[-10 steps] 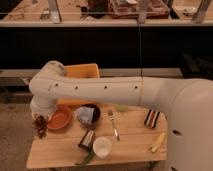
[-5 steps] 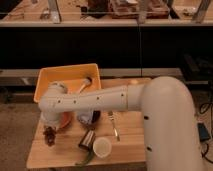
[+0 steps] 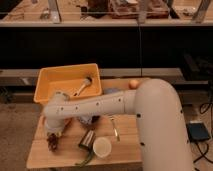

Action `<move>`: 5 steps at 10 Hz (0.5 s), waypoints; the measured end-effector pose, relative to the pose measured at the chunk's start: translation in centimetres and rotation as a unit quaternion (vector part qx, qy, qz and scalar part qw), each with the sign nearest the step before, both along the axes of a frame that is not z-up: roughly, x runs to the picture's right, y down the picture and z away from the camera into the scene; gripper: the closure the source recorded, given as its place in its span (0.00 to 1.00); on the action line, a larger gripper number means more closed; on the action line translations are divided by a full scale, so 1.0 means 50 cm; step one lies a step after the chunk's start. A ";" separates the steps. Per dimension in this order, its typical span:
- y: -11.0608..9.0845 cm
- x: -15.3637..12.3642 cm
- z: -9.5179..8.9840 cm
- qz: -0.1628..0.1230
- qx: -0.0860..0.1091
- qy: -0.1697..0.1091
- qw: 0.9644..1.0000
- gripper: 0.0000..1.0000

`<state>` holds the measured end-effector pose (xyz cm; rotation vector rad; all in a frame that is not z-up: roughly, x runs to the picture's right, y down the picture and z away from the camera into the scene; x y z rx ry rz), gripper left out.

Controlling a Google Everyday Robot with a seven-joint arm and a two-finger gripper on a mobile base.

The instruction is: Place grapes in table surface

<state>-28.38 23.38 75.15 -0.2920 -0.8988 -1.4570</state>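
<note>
1. The room is dim, with a dark shelf or counter running across the back and a grey floor below; the light plank table surface (image 3: 125, 145) stands in front of it.
2. The white robot arm (image 3: 100, 106) sweeps from the right across the table and bends down at the left front corner.
3. A yellow tub (image 3: 66, 80) sits at the table's back left with a utensil inside.
4. On the wood lie a dark can (image 3: 87, 139), a pale cup (image 3: 102, 147), a green vegetable (image 3: 85, 160), a fork (image 3: 114, 127) and an orange fruit (image 3: 134, 84).
5. The gripper (image 3: 53, 138) points down at the left front; it still grips the grapes.
6. The grapes (image 3: 52, 143) hang at its tip, low over or touching the wood.
7. This looks like the placing step; next calls for releasing and lifting straight up, clear of the can.
</note>
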 end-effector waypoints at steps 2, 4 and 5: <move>0.019 -0.002 -0.043 -0.044 0.001 -0.040 0.998 0.91; 0.031 -0.003 -0.035 -0.061 -0.019 -0.041 0.997 0.71; 0.036 -0.008 -0.026 -0.070 -0.029 -0.040 0.996 0.61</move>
